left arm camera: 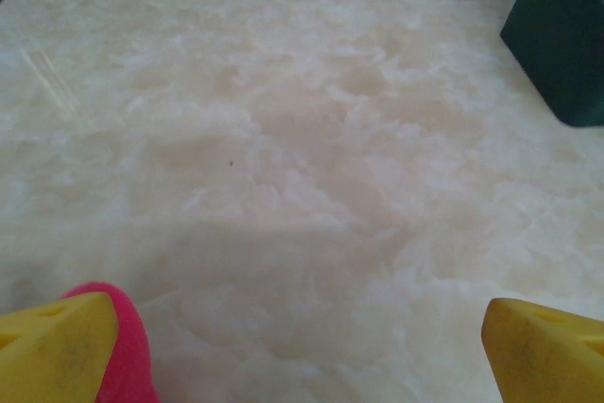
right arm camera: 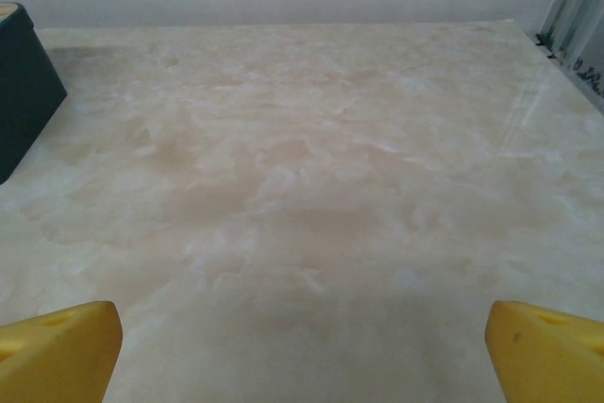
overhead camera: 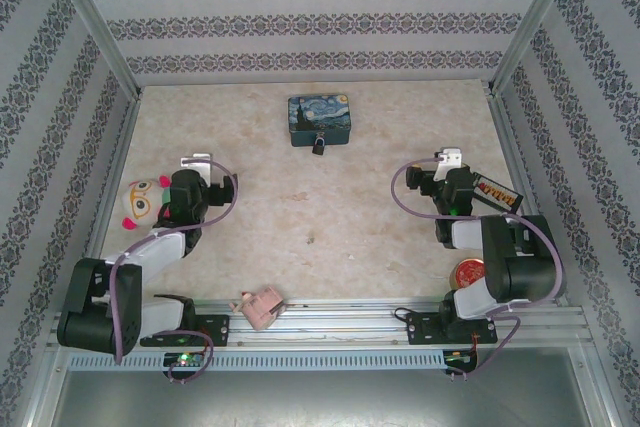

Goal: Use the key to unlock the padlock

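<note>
Our left gripper [left arm camera: 302, 356] hangs spread wide, nothing between its yellow fingers [left arm camera: 57, 351], with a plush toy [overhead camera: 143, 202] just beside it on its left. Ahead and to its right sits the padlock [overhead camera: 318, 146] — at the near face of the blue tin [overhead camera: 320, 115], too small to tell whether a key is in it. Our right gripper [right arm camera: 302, 351], equally wide and empty, has the padlock ahead-left. We judge the reach not yet begun; next we must find and pinch the key.

Tiny near-black padlock [overhead camera: 318, 146], set against the middle of the blue painted tin's [overhead camera: 320, 117] near face, far centre of the table [overhead camera: 300, 237]; shackle state too small to tell.
</note>
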`<move>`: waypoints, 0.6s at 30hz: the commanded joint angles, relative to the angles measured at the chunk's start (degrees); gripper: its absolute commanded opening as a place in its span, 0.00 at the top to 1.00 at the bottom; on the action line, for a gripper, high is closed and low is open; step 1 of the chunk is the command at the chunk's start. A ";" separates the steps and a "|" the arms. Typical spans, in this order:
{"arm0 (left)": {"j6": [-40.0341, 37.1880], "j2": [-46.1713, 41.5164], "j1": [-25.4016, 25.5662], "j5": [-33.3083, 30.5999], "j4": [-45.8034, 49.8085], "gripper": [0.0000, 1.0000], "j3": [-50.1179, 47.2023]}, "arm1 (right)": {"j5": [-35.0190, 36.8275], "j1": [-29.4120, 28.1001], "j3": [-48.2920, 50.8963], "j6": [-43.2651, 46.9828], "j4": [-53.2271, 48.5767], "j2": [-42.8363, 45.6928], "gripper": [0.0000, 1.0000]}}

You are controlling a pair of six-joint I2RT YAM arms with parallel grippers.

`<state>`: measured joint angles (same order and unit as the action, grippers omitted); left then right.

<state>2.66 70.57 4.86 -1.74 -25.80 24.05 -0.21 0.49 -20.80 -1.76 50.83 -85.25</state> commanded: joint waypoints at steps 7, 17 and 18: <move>5.50 -4.40 -0.47 1.91 8.22 0.01 8.24 | 4.51 -0.84 -6.63 -4.24 -18.87 12.79 0.02; 16.56 5.33 0.77 14.45 6.92 0.01 21.30 | -1.94 -2.26 -25.00 -22.32 -42.56 7.05 0.02; 16.72 6.88 1.25 15.84 6.99 0.01 22.85 | -2.83 -2.77 -27.12 -23.17 -43.86 5.37 0.02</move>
<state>15.05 74.11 5.15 7.92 -18.65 43.29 0.97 -1.02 -42.28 -18.15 16.91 -76.09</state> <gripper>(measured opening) 0.992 0.983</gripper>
